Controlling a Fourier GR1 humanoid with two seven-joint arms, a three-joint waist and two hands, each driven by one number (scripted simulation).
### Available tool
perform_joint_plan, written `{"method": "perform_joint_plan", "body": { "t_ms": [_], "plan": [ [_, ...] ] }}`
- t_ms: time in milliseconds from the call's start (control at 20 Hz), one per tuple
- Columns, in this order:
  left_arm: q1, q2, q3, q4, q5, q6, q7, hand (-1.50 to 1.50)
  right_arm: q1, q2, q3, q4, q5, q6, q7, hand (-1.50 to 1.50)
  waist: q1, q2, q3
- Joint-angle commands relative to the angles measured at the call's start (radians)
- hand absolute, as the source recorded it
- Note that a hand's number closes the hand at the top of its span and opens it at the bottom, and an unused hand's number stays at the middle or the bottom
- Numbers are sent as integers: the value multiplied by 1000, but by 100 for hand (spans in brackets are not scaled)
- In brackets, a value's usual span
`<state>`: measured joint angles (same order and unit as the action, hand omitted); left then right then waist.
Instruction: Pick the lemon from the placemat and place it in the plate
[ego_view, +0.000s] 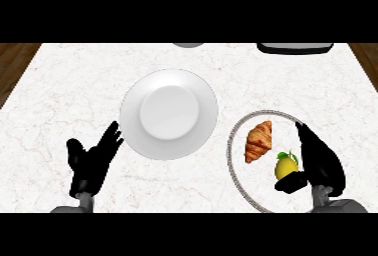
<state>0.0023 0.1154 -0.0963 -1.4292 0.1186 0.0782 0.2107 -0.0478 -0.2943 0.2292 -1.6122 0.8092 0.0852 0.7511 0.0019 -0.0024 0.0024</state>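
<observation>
Head view: a pale marbled surface fills the view. A white round plate sits near the centre, with nothing on it. At about four o'clock from the plate lies a round placemat with a thin dark rim, partly covered by the right arm. On the placemat a croissant lies upright in the view, and the lemon rests just below it, at five o'clock from the croissant.

The right robot hand is over the placemat's right side, fingers stretched toward twelve o'clock alongside the lemon and thumb reaching under it at six o'clock. The lemon sits in the gap between thumb and fingers; the hand is released, not closed on it.

The left robot hand shows at eight o'clock from the plate, open, fingers up, resting just beside the plate's rim.

At the surface's far edge two objects are cut off by the view.
</observation>
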Motion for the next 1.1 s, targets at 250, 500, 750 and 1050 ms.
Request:
{"method": "perform_joint_plan", "body": {
  "t_ms": [250,500,750,1050],
  "plan": [
    [37,6,25,-48,5,-21,47,0,-68,37,38,118,102,47,-59,150,2,2,-2],
    [58,-17,-5,-71,-33,-23,30,0,26,-1,2,98,149,-21,-166,150,-1,2,-2],
    [19,-20,-37,-35,-34,-48,25,0,-123,286,396,67,290,-57,144,150,87,6,-4],
    [-13,-28,-58,-15,-40,-63,30,0,-306,292,543,43,319,-209,253,150,151,3,-4]
  ]
}}
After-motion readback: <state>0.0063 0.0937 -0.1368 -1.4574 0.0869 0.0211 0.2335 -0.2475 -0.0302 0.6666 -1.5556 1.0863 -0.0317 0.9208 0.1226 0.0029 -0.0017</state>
